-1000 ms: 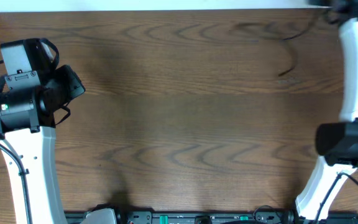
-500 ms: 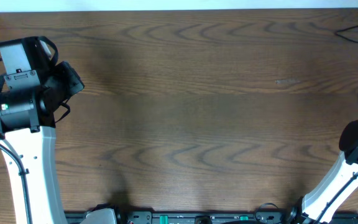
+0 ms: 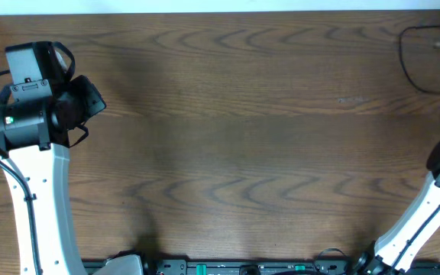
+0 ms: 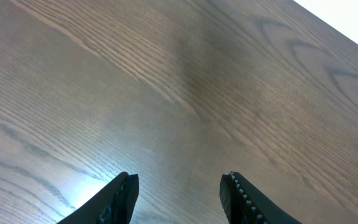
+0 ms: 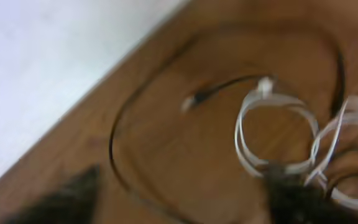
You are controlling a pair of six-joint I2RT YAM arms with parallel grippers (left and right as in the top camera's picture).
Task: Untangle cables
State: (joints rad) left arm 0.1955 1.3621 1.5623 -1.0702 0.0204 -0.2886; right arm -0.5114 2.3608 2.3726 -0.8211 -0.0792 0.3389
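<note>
Fingers (image 4: 120,198) of the left gripper (image 4: 180,186) stand spread, dark and ridged, over the table (image 3: 243,114) of grained brown wood; the right gripper (image 5: 182,186), blurred, looks parted, gripping nothing; the cables (image 3: 408,57) lie at the far right corner; a thin black cord (image 5: 114,140) loops widely around the coiled white flat cord (image 5: 272,134); a pale plug end (image 5: 191,101) points toward the table edge.

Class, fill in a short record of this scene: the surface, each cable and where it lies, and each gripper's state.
surface: wooden table
black cable: wide open loop at the table's far right corner
white cable: several flat loops beside the black cable; wrist view blurred
left gripper: open, over bare wood, holding nothing
right gripper: fingers apart, over the cables, holding nothing
</note>
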